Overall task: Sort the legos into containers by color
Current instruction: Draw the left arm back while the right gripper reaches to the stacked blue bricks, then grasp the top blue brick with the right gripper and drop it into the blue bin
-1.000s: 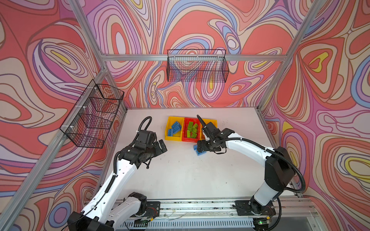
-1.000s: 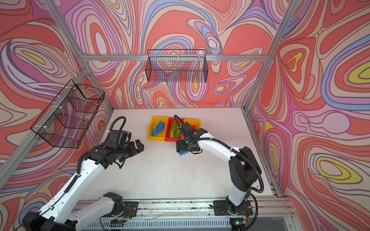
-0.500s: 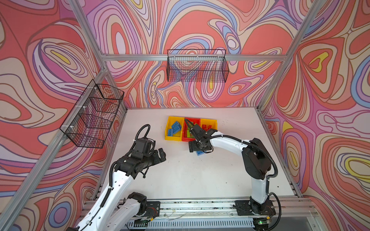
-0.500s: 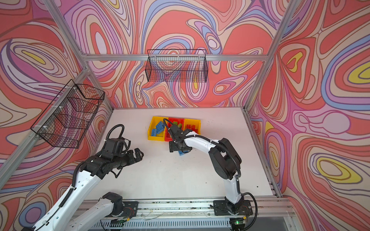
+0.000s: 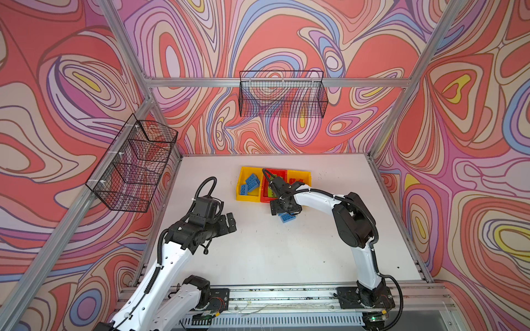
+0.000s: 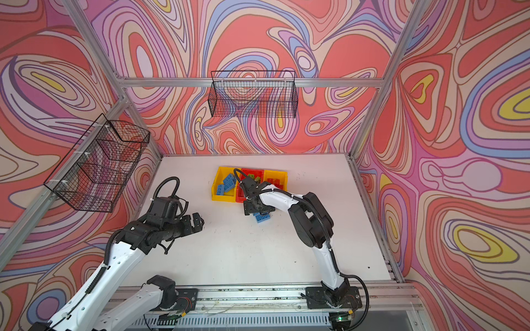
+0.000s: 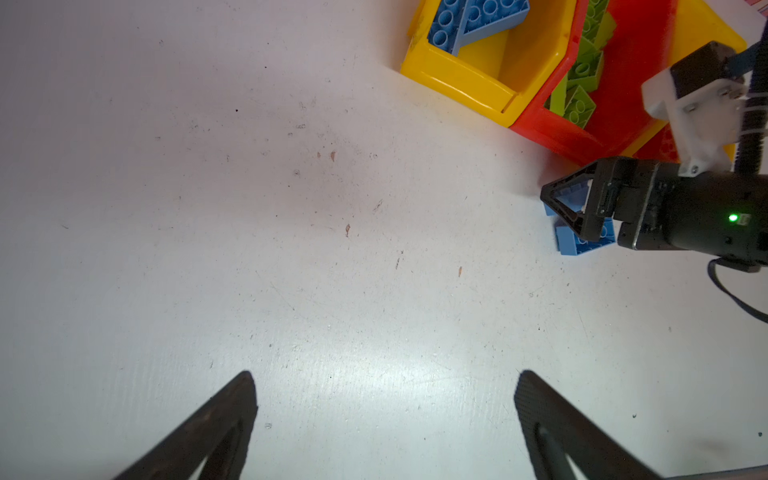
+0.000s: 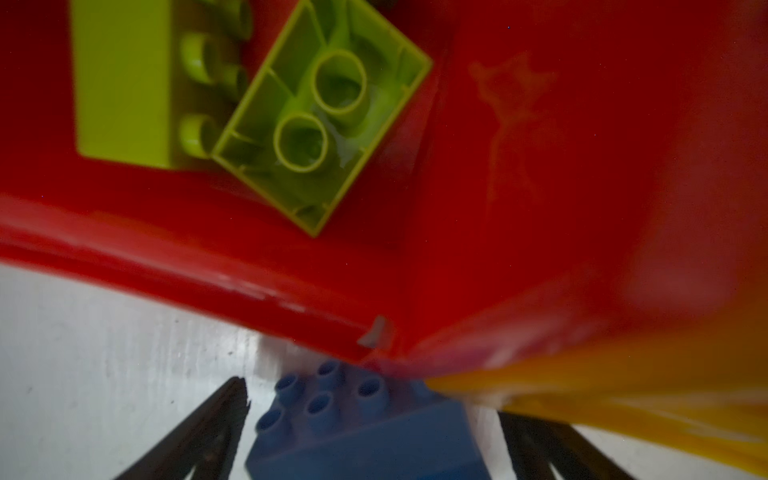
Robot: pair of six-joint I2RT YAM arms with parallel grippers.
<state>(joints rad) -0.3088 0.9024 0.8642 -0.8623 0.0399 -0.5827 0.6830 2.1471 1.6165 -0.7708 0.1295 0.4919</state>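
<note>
Spotter: top views. Right gripper (image 5: 282,212), jaws spread, is hanging over a light blue studded plastic brick (image 5: 287,217) lying on white tabletop (image 5: 286,258) beside joined yellow-red-yellow plastic bins (image 5: 299,172).
Logger: left wrist. Left gripper (image 7: 384,374) is hovering wide open, well apart, probably giving room.
Spotter: right wrist. Brick is sitting between the fingers (image 8: 230,401), unpinched.

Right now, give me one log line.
left fingers: open, over table | right fingers: open, straddling blue lego on table by bins | phase: pre-grasp
</note>
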